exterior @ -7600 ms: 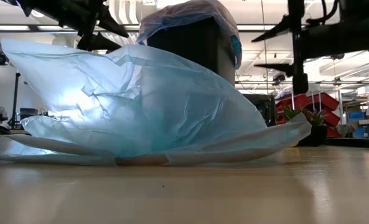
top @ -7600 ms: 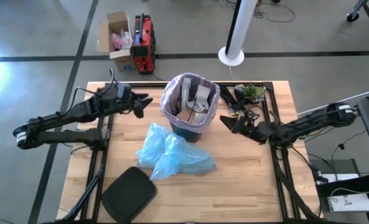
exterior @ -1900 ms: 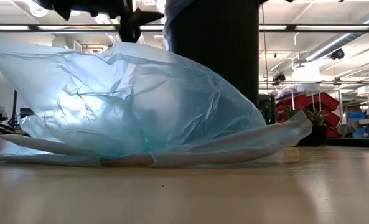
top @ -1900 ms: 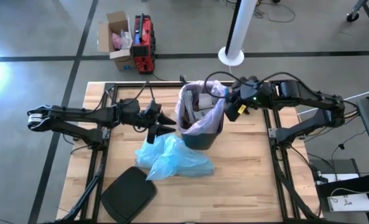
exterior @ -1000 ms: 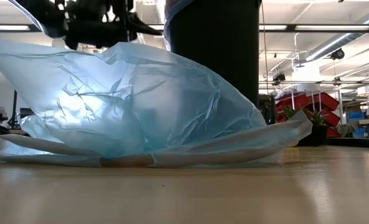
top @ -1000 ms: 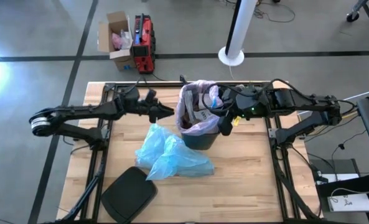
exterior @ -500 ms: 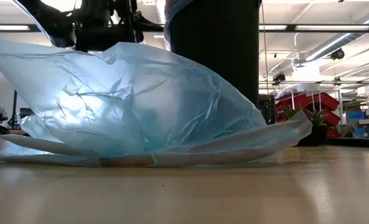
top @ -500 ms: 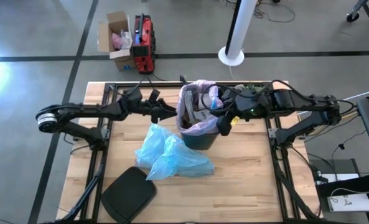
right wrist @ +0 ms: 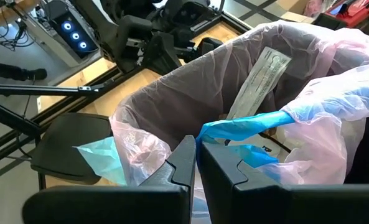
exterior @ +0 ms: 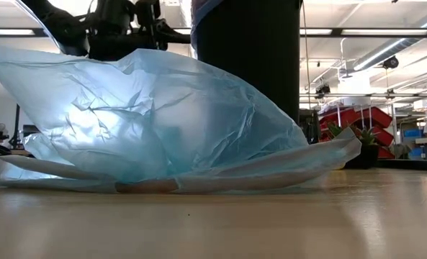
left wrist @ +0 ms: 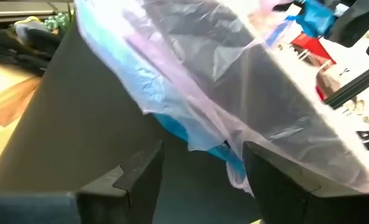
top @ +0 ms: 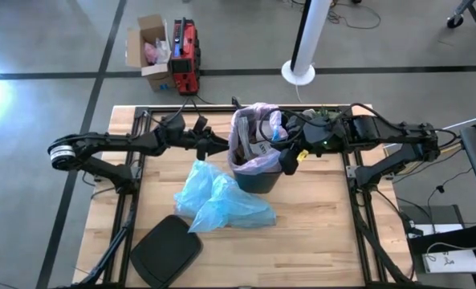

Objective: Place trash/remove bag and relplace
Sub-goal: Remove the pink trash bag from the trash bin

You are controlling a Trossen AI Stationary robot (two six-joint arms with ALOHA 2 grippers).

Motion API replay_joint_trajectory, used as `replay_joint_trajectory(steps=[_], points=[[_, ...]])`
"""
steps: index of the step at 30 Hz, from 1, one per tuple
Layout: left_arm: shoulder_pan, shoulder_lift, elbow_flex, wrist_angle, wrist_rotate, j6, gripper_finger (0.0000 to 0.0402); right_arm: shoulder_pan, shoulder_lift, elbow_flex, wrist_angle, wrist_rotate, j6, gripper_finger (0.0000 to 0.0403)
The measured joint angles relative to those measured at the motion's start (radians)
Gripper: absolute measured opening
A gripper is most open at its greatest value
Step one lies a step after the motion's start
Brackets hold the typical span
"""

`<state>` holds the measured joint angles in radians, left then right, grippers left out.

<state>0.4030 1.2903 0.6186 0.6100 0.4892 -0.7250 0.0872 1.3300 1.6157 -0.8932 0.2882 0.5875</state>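
Observation:
A dark bin stands mid-table, lined with the pinkish-white bag. Trash, white paper and scraps, lies inside it. My left gripper is at the bin's left side, open; in the left wrist view its fingers stand on either side of the bag's overhanging edge. My right gripper is at the bin's right rim, shut on the bag's blue drawstring. My left gripper: I cannot tell whether its open fingers touch the bag's hanging edge. My right gripper pinches a pulled-out length of the blue drawstring between its two shut fingers, coming from the table's right side. The drawstring runs from the fingers back to the bag's rim, which stays on the bin.
A light blue plastic bag lies crumpled on the table in front of the bin and fills the low view. A flat black lid lies at the near left. A cardboard box and a red case stand on the floor beyond.
My left arm has reached a little farther toward the bin, its gripper staying beside the bin's left rim. My right gripper has risen and closed on the drawstring.

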Motion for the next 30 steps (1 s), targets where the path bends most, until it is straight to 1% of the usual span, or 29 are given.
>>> replay_joint_trajectory(steps=[6,15,19,24,30], points=[[0.005,0.000,-0.006,-0.053,-0.019,0.031,0.0201,0.000,0.000,0.000,0.000,0.000,0.000,0.0008],[0.012,-0.002,-0.006,-0.050,-0.033,0.037,0.0195,0.000,0.000,0.000,0.000,0.000,0.007,0.0008],[0.012,0.006,-0.006,-0.035,-0.036,0.035,0.0191,0.000,0.000,0.000,-0.001,0.000,0.006,0.0008],[0.012,0.006,-0.006,0.047,-0.037,0.021,0.0186,0.000,0.000,0.000,-0.001,0.000,0.005,0.0008],[0.012,0.006,-0.005,-0.007,-0.053,0.056,0.0169,0.000,0.000,0.000,0.000,0.000,0.006,0.0008]])
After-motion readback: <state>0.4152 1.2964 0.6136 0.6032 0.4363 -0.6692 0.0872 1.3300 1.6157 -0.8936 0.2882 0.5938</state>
